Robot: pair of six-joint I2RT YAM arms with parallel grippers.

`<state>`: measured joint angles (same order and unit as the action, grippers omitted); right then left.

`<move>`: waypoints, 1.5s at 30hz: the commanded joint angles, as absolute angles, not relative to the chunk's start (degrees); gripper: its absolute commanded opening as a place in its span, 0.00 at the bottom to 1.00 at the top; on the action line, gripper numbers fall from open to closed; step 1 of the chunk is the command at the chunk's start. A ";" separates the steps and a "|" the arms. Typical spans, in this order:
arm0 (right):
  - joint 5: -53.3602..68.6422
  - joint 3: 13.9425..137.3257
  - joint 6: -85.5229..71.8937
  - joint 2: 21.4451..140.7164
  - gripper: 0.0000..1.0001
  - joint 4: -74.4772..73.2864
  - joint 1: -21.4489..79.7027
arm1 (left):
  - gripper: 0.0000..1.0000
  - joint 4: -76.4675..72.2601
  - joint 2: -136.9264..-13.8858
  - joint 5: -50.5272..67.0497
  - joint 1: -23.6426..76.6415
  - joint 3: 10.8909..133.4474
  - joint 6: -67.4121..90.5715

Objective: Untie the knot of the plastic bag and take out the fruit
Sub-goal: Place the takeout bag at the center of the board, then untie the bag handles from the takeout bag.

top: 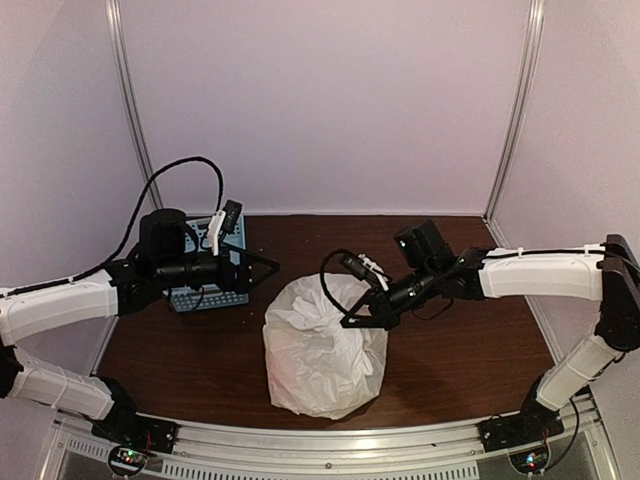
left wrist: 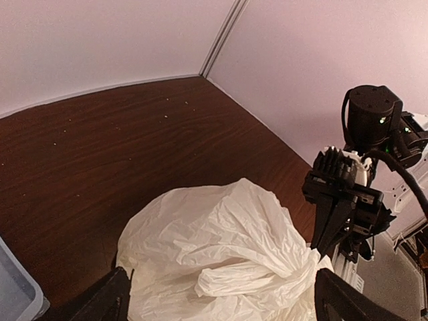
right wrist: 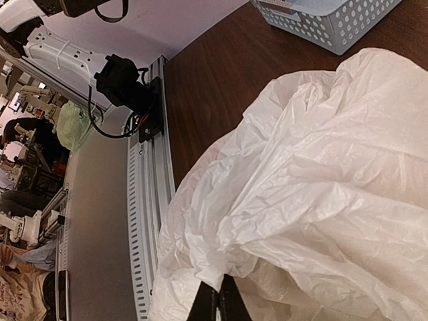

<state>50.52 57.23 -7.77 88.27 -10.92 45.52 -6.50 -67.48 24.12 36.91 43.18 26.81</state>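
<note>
Top external: thin white crinkly plastic bag (top: 322,355) sits mid-desk, toward the near edge. Your right end effector (top: 352,320) is pinched closed on a top fold; left end effector (top: 268,268) is wide open, empty. Film looks soft and slippery, so grab the bunched top.

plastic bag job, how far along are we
Nothing looks finished: the large white crinkly plastic bag is bunched shut and no fruit shows. In hand: the right end effector pinches a fold at its top; the left end effector hangs open nearby. Remaining: untying it and taking out the fruit.
</note>
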 commanded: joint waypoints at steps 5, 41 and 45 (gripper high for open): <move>46.70 56.21 -12.59 83.96 0.13 -2.73 45.93 | 0.97 -10.02 -67.46 21.60 37.71 41.98 28.49; 18.11 32.37 -26.59 61.94 0.67 6.42 47.78 | 0.73 -3.89 -71.56 -0.72 66.51 42.40 45.78; 18.81 32.73 -26.75 63.94 0.65 7.70 49.06 | 0.70 -4.25 -74.68 -0.12 68.22 44.04 46.05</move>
